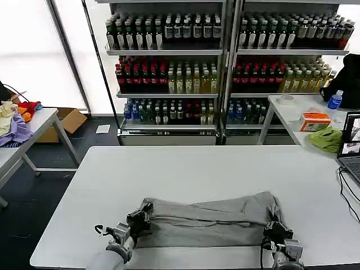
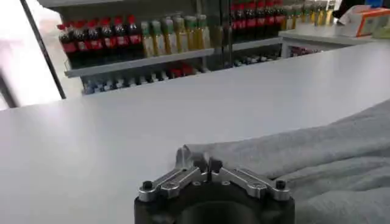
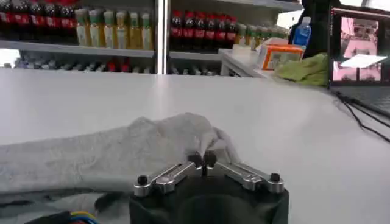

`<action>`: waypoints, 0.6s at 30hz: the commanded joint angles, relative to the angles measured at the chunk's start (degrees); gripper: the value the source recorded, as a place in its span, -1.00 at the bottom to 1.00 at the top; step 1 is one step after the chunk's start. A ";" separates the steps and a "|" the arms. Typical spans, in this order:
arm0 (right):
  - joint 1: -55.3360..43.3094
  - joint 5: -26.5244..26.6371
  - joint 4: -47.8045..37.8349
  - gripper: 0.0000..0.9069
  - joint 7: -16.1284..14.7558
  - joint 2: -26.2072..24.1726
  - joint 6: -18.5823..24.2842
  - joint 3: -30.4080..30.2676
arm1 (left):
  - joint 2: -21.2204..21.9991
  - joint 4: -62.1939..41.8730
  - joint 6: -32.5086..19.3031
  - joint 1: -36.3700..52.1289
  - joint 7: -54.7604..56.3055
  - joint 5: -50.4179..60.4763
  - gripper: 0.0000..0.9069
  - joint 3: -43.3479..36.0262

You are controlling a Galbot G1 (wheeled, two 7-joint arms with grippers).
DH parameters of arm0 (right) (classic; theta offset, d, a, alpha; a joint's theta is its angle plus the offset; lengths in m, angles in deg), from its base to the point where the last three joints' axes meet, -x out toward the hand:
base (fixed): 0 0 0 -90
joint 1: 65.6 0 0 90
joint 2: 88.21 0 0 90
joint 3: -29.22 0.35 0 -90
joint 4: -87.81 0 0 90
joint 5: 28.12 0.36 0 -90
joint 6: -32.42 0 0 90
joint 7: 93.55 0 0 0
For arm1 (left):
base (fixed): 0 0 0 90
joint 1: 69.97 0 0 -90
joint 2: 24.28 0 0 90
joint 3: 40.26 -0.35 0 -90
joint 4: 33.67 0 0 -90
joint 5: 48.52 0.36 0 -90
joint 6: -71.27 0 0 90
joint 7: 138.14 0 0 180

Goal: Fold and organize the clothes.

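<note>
**Grey shirt is part way folded, right claw holding on**

The grey shirt point(image 1: 211, 220) lies on the white table point(image 1: 185, 169), close to the robot's edge. It is already folded into a long flat strip. It is not a small neat pile yet, so more folds are left.

The left gripper point(image 1: 139, 218) is wide open at the left end of the shirt. The right gripper point(image 1: 277, 230) is pinched tight on the right end.

The rest of the table is bare, so nothing blocks the next fold. A laptop point(image 1: 351, 147) and its black cables point(image 1: 350, 194) sit at the right edge, well apart from the shirt. A green cloth point(image 1: 326, 138) lies on another table behind. Shelves of bottles point(image 1: 169, 79) stand far back.
</note>
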 commanded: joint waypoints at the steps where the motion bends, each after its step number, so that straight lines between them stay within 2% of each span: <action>1: 1.65 -0.88 -2.62 1.00 0.11 0.57 2.29 -0.78 | 0.94 2.67 -1.29 -1.32 -0.25 1.27 1.00 -0.15; 8: 2.25 1.34 3.43 1.00 0.03 1.36 8.37 0.04 | 1.96 5.89 -1.51 -1.41 1.15 1.27 1.00 0.80; 12: 2.64 1.60 8.90 1.00 0.45 1.31 8.74 0.68 | 3.53 7.76 -0.86 -2.53 2.77 1.98 1.00 1.62; 18: 1.65 2.67 14.36 1.00 1.36 0.20 6.97 2.15 | 6.40 8.20 0.33 -5.33 4.86 1.64 1.00 3.12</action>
